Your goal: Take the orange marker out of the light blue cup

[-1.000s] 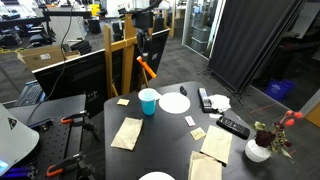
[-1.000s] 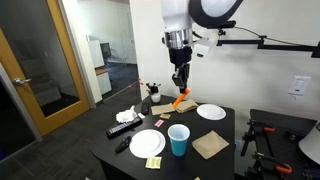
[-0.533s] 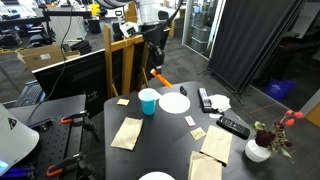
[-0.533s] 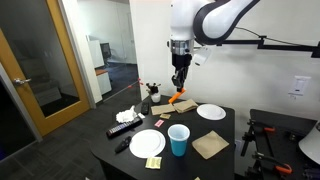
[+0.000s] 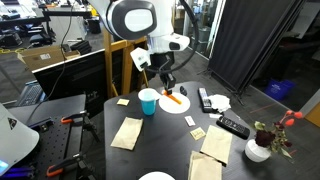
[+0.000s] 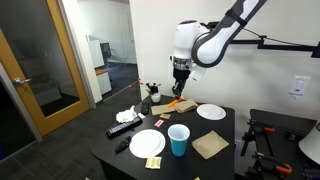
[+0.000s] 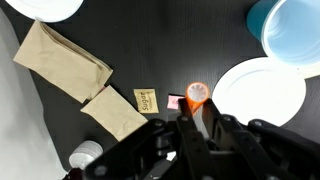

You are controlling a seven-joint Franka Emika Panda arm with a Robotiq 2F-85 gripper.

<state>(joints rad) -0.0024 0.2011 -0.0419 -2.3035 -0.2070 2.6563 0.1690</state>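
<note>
The orange marker is clamped tilted in my gripper, well above the black table beside a white plate. It also shows in an exterior view and end-on in the wrist view, between the fingers of my gripper. The light blue cup stands upright to the side of the gripper, apart from it, with nothing showing in it. The cup is at the table's near edge in an exterior view and at the upper right corner in the wrist view.
Brown napkins, a sugar packet and a pink packet lie on the table. White plates, remotes, a flower vase and a white crumpled thing also sit there.
The gripper has come down and moved away from above the cup toward the white plate, carrying the orange marker with it. The cup has not moved.
</note>
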